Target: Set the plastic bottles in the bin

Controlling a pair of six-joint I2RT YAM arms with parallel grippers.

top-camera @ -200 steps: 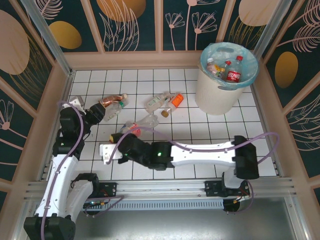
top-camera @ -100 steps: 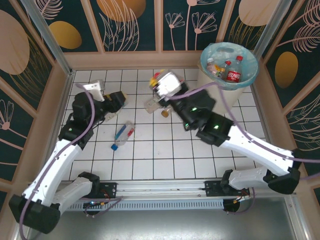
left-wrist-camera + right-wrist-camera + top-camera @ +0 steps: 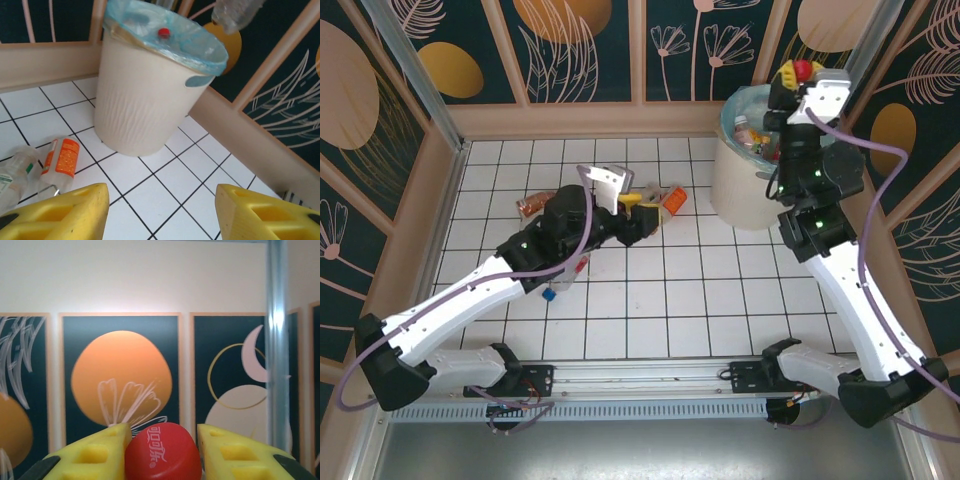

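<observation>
The cream-white bin (image 3: pixel 745 185) with its blue-green bag stands at the back right; some bottles (image 3: pixel 748 130) lie inside. My right gripper (image 3: pixel 797 76) is raised above its rim, shut on a clear bottle with a red cap (image 3: pixel 162 452). That bottle (image 3: pixel 235 12) hangs above the bin (image 3: pixel 145 90) in the left wrist view. My left gripper (image 3: pixel 642 212) is open over mid-floor, its yellow fingers (image 3: pixel 60 215) apart with bare tile between them. On the tiles lie an orange-labelled bottle (image 3: pixel 672 200) (image 3: pixel 60 157), a clear one (image 3: pixel 12 175), a copper-coloured one (image 3: pixel 532 205) and a blue-capped one (image 3: pixel 565 275).
Wooden rails and dark patterned panels wall in the white tiled floor (image 3: pixel 720 290) on three sides. The bin stands close to the right rail (image 3: pixel 260 140). My left arm (image 3: pixel 490 285) stretches across the left half of the floor, partly covering the blue-capped bottle.
My right arm swung from the floor's left side up to above the bin, carrying the red-capped bottle. My left arm reached from the left edge toward the centre.
</observation>
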